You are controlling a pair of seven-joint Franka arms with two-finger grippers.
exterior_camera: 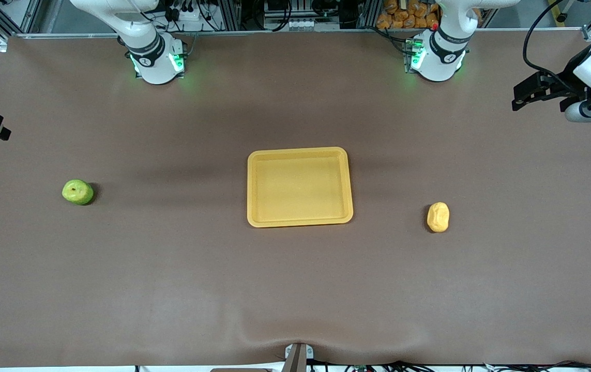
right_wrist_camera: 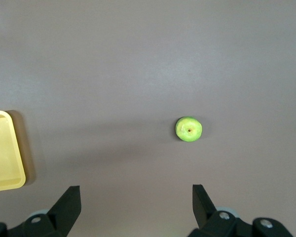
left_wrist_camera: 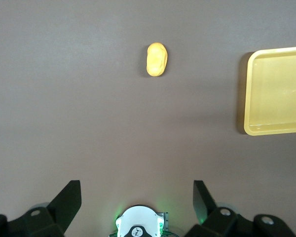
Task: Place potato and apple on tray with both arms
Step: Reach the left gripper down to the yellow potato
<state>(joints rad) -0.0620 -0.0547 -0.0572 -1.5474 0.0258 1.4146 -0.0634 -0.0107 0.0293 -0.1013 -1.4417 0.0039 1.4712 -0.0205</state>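
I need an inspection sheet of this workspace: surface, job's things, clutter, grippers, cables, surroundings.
Surface: brown table, a small ripple at its edge nearest the front camera.
Job's things: tray mid-table, nothing in it; apple toward the right arm's end; potato toward the left arm's end.
Clutter: nothing seen.
Grippers: left gripper open, raised above the table, empty; right gripper likewise.
Cables: bundles by the arm bases.
Surroundings: aluminium frame.

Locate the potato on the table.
The potato lies on the table toward the left arm's end, beside the tray and apart from it.
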